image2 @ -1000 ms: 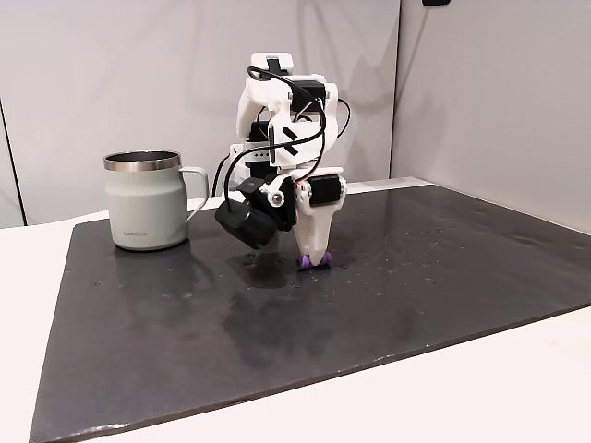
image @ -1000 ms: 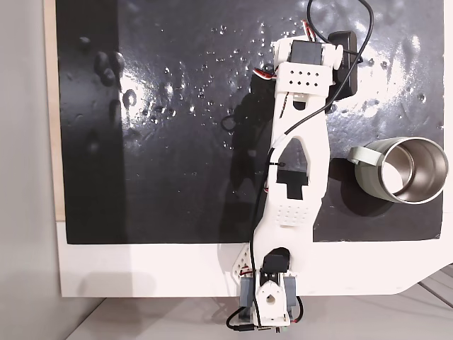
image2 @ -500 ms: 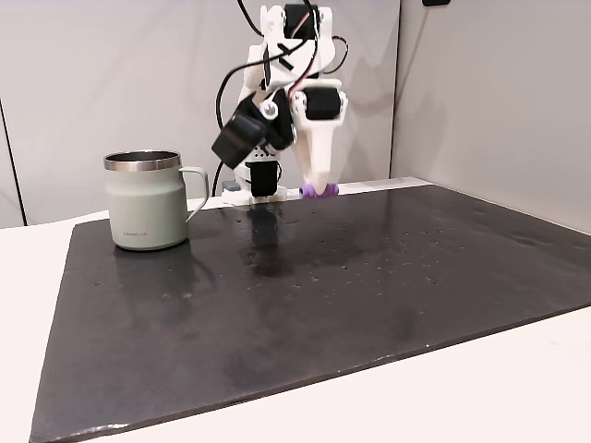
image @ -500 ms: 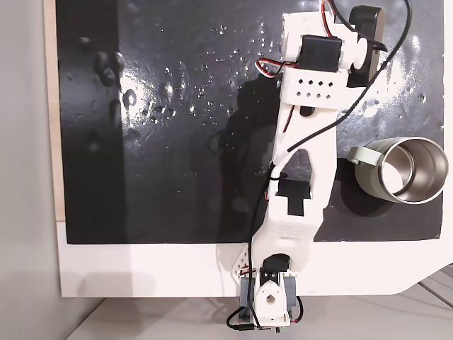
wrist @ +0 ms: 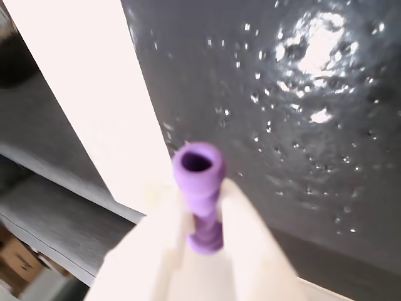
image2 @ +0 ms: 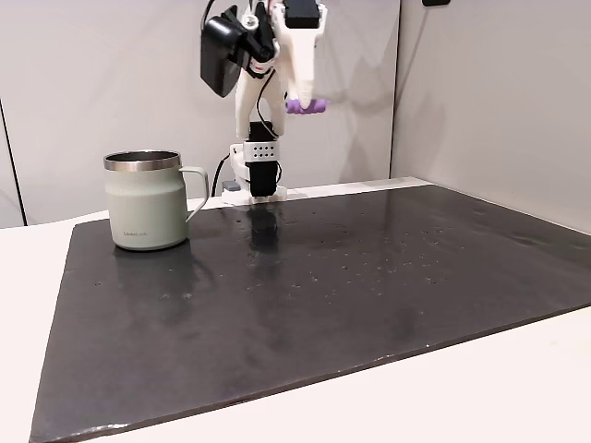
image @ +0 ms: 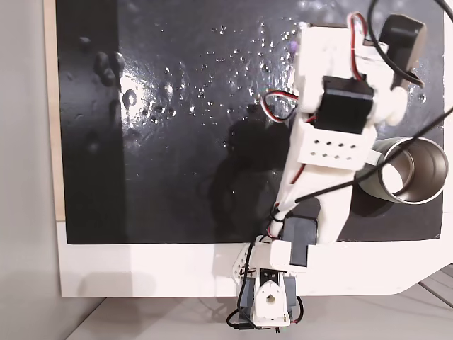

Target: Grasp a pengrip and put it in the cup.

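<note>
One pengrip (wrist: 199,199) sits pinched between my two fingers (wrist: 247,241), held crosswise with its open end poking out past the tips. In a fixed view my gripper (image2: 305,103) hangs high above the dark mat (image2: 369,277), and the cup (image2: 143,200) stands on the mat's left side, well apart from me. To do this carry well, I judge I should keep the squeeze steady, swing to my right over the cup's rim and centre the grip above the steel opening before letting go, since such a small soft tube could bounce off the edge.
</note>
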`<state>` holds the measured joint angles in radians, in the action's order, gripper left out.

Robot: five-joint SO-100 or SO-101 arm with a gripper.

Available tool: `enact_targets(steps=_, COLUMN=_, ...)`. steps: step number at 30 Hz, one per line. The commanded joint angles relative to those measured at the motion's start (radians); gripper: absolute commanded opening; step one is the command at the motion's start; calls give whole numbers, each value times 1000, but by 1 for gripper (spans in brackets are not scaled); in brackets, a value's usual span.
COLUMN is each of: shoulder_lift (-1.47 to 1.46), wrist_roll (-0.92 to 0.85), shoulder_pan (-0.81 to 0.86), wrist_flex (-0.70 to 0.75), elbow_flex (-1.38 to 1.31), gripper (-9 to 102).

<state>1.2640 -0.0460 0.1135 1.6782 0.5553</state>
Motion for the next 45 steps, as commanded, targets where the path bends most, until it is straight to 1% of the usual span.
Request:
enact_targets(steps=1, shoulder_lift=155, wrist_roll=37, shoulder_pan=80, wrist_flex=8, elbow_flex=74, gripper=0)
enact_targets(steps=10, shoulder_lift=426, wrist_roll=78, shoulder_pan=267, wrist_flex=14, elbow_flex=359, gripper=0)
enact_targets(steps=14, shoulder_lift=532, wrist_roll=81, shoulder_pan=376, wrist_flex=15, elbow_flex=485, gripper=0)
enact_targets(steps=21, shoulder_lift=692, wrist_roll=21, shoulder_pan=572, wrist_flex=15, elbow_flex=663, gripper=0)
enact_targets(steps=28, shoulder_lift=680, wrist_roll=-61, shoulder_pan=741, wrist_flex=14, elbow_flex=713, gripper=0)
enact_targets(steps=32, shoulder_lift=601, wrist_roll=-72, shoulder_pan=775, wrist_flex=11, elbow_flex=664, gripper=0)
enact_targets(steps=37, shoulder_lift=572, wrist_roll=-74, shoulder_pan=790, wrist_flex=5, elbow_flex=655, gripper=0)
enact_targets(steps=38, shoulder_lift=571, wrist_roll=-72, shoulder_pan=790, wrist_flex=6, elbow_flex=652, gripper=1)
enact_targets(steps=41, shoulder_lift=581, wrist_roll=-69, shoulder_pan=784, wrist_flex=11, elbow_flex=640, gripper=18)
enact_targets(steps=43, shoulder_lift=597, wrist_roll=-69, shoulder_pan=776, wrist_flex=11, elbow_flex=637, gripper=27)
enact_targets(steps=45, shoulder_lift=612, wrist_roll=-71, shoulder_pan=773, wrist_flex=11, elbow_flex=646, gripper=28)
